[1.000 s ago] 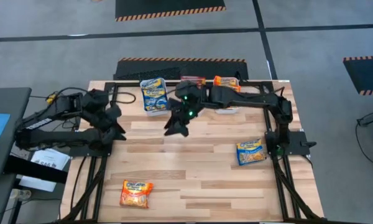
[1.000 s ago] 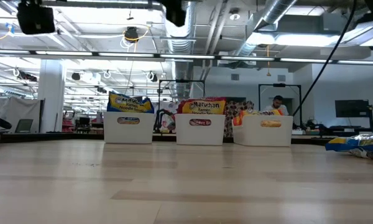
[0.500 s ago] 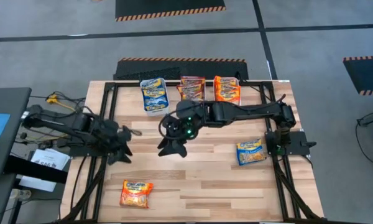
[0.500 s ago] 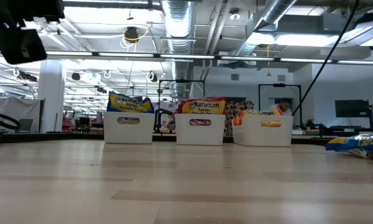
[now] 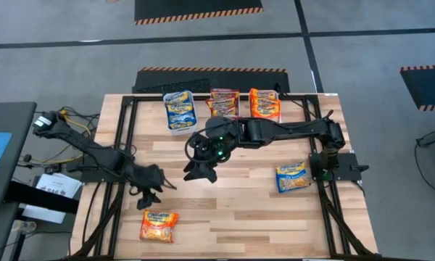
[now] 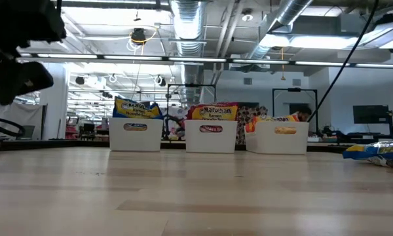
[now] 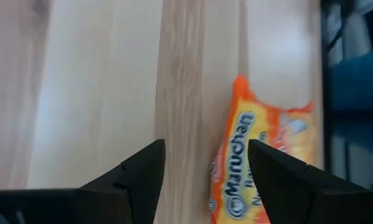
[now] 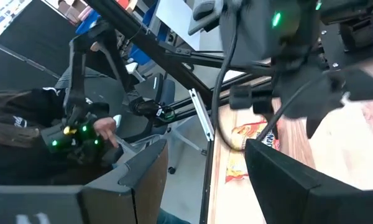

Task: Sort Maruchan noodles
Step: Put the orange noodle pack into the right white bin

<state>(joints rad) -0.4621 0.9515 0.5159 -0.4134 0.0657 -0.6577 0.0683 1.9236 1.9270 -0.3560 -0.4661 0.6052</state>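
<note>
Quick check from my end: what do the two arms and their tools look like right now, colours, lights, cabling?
Both arms are dark, near-black jointed links. The right arm shows small green indicator lights near its wrist and a black cable looping beside it. The left arm trails thin cables near its base. The left tool has two matte black, wedge-shaped fingers; the right tool looks the same.

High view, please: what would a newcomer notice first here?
Probably the left gripper, open, poised just above a lone orange packet near the table's front-left corner. Next, three white bins of sorted packets along the far edge, and the right gripper, open, over mid-table with a blue packet lying toward the right edge.
</note>
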